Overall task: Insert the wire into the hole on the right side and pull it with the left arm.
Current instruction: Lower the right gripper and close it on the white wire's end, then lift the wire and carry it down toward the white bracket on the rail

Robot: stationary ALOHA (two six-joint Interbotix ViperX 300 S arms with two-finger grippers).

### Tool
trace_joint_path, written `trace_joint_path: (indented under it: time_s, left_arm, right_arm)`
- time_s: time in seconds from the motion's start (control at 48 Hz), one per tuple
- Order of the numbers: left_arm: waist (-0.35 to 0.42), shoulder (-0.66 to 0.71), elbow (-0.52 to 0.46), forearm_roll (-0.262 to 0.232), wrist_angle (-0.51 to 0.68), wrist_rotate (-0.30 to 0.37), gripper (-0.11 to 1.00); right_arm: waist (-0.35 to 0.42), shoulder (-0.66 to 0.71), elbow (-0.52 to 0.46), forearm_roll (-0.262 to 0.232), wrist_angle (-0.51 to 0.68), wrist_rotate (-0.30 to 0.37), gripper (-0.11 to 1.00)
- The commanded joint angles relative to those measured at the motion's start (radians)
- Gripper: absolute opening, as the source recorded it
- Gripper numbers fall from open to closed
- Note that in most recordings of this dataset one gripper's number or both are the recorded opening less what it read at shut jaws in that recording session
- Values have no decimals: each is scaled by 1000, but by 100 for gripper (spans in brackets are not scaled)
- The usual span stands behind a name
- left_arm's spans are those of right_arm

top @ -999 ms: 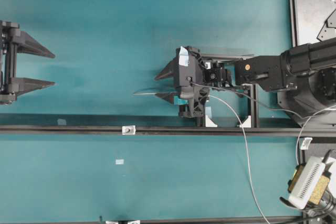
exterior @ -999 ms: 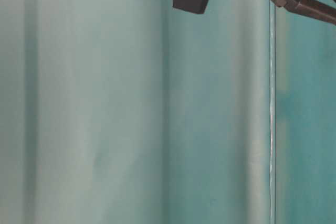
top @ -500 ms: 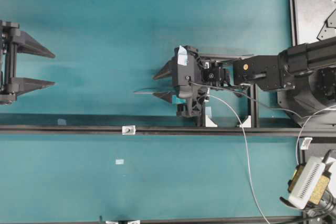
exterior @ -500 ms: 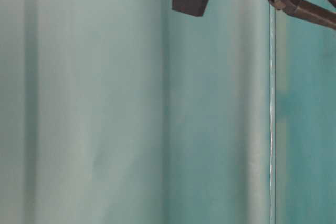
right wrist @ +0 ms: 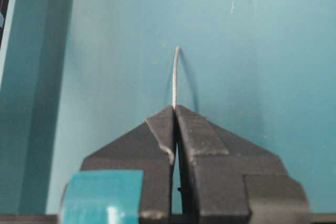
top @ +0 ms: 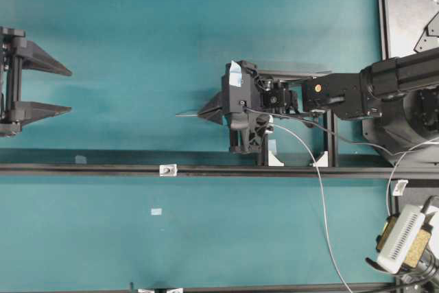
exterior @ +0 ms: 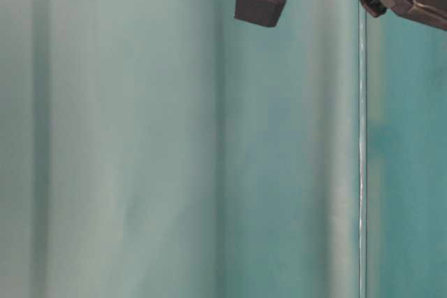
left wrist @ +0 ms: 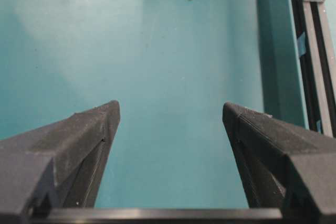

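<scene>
Fingers (top: 41, 66) of the left hand (top: 65, 90) stand spread and empty at the far left, while mid-scene the right hand (top: 204, 113) is clenched on the wire (right wrist: 175, 77), whose stiff tip juts leftward past its closed jaws. To do this step well, I judge the right hand should keep that short tip level and steer it toward the small white bracket with the hole (top: 167, 169) on the black rail (top: 82, 169), approaching from the bracket's right side. Plain teal surface (top: 137, 18) lies all round, with dark equipment at the right edge.
</scene>
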State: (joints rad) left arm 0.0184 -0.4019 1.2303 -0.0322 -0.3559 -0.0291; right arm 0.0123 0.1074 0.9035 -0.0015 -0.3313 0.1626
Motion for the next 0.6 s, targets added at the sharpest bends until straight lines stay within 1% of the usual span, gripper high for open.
trace_joint_path:
  time_s: [0.0, 0.271, 0.458, 0.583]
  left_arm:
    - [3, -5, -12, -2, -9, 0, 90]
    - [3, -5, -14, -2, -9, 0, 90]
    - [3, -5, -23, -2, -9, 0, 90]
    - [3, -5, -32, -2, -9, 0, 90]
  right_arm:
    - [-2, -11, -18, -3, -5, -2, 2]
    - [-2, -48, -12, -3, 12, -2, 2]
    - [-2, -114, -11, -3, 54, -2, 2]
    - [-2, -167, -11, -3, 101, -2, 2]
